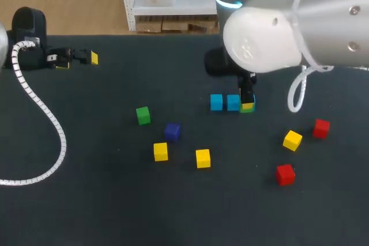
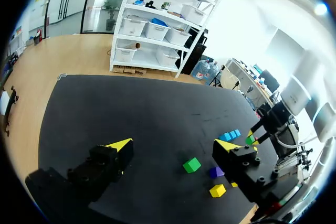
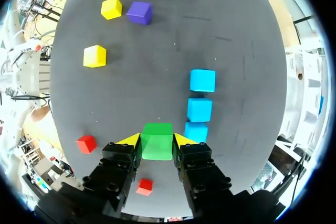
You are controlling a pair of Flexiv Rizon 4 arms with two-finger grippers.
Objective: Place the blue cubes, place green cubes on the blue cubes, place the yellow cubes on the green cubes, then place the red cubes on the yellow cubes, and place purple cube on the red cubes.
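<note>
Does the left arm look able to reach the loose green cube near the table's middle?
Probably yes: the left gripper is open, its jaws empty, and only bare table lies between it and the loose green cube.

Wears glossy white on the right arm [image 1: 262, 41] above the table's [image 1: 115, 200] far right side: a bulbous rounded joint, a silver-grey tube with two small dark screw holes, a cyan glowing ring behind the joint, and a thin white cable loop [image 1: 292, 99] beneath it. Ends there in a black right gripper [image 3: 157, 140] with blocky, screw-dotted fingers [image 3: 119, 156] capped by yellow wedge tips. Repeats the same black blocks and yellow wedges on the left gripper [image 2: 173, 145] at the table's far left, backed by a black wrist housing [image 1: 29, 24] and a white spiral-wrapped cable [image 1: 38, 103].
</note>
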